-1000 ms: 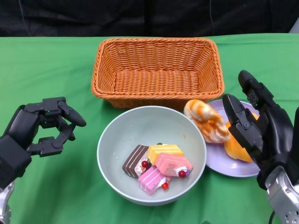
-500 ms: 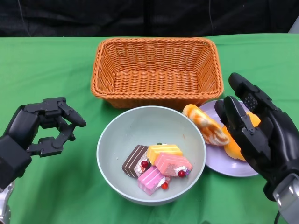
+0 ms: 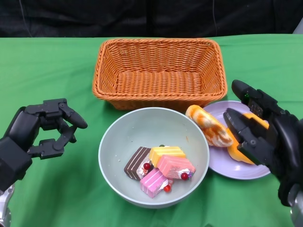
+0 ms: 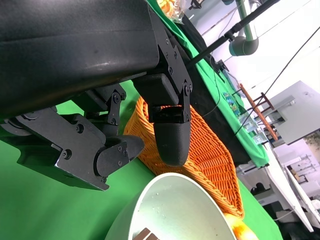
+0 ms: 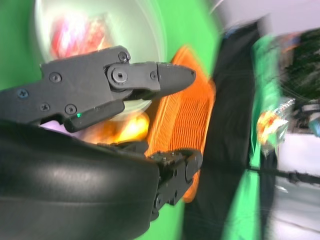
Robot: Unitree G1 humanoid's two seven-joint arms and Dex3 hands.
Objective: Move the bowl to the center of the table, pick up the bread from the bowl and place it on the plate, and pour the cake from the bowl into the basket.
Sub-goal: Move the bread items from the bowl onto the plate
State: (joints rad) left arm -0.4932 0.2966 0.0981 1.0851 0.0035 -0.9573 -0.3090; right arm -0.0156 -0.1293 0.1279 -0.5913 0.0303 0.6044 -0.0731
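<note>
The right hand [image 3: 265, 142], fingers spread and holding nothing, is hovering over the bread [image 3: 210, 124] overhanging the plate [image 3: 222, 165], risking knocking it off.

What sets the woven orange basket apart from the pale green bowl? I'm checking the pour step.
The woven orange basket is rectangular wicker; the pale green bowl is round and smooth. The basket holds nothing, while the bowl holds several coloured cake slices. The basket sits farther from the robot, the bowl nearer. Both stand upright on the green table, untouched by either hand.
</note>
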